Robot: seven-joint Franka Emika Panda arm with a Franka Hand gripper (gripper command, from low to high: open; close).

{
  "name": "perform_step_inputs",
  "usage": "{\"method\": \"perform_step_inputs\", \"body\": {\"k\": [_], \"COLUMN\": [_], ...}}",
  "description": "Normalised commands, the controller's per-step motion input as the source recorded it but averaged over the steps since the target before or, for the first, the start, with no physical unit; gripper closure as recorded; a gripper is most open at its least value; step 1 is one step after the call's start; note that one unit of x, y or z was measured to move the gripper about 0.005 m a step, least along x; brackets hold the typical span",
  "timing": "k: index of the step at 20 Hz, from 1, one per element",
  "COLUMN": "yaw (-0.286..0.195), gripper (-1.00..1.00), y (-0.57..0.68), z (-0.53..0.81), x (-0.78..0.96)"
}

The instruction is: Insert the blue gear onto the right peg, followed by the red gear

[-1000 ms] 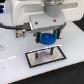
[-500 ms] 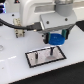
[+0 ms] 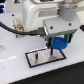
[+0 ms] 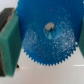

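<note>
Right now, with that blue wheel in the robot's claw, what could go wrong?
Two things, I'd guess. The blue gear hangs above the plate at the exterior view's right, not yet on a peg, so its small centre hole could miss the thin pin and jam. Also, in the wrist view the fingers hold the gear only by its toothed rim, so it might tilt or slip. I cannot make out the pegs clearly.

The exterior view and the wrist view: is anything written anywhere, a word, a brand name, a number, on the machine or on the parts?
None can be read. The white arm, the gripper, the blue gear it holds and the grey plate show no legible letters or numbers; both pictures are too small and blurred to reveal fine print.
</note>
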Motion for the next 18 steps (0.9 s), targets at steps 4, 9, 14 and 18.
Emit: {"method": "perform_step_inputs", "body": {"k": [4, 9, 14, 18], "yaw": [0.0, 0.0, 0.0, 0.0], "gripper": [1.0, 1.0, 1.0, 1.0], "y": [-0.08, -0.04, -0.03, -0.11], "z": [0.01, 0.26, 0.46, 0.13], "x": [0.39, 0.33, 0.24, 0.24]}}
